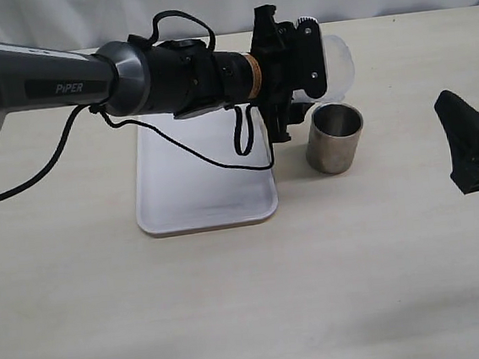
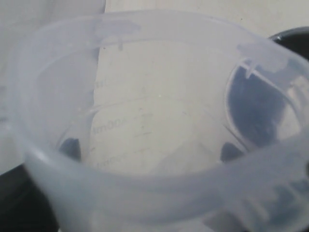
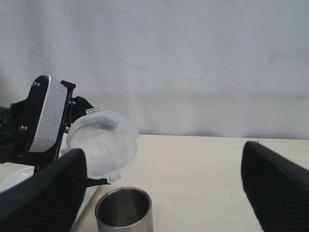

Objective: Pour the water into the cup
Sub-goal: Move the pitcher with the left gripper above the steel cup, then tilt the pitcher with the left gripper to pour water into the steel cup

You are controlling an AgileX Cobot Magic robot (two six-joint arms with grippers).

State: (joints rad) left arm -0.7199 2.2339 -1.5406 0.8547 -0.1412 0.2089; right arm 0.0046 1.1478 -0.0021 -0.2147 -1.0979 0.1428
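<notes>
Around cup (image 1: 335, 139): jug (image 1: 340, 61), left arm (image 1: 170, 72) block 10 to 12 o'clock; tray (image 1: 198, 188) at 9; table (image 1: 318, 291) free 4 to 7; right gripper (image 1: 467, 145) well apart at 3.

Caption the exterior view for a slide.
Left gripper holds clear plastic jug tipped toward steel cup beside white tray.

A pale table (image 1: 236, 316) carries a white rectangular tray (image 1: 198, 192) lying flat, and a small steel cup (image 1: 334, 139) standing upright near the tray's right edge, not touching it
</notes>
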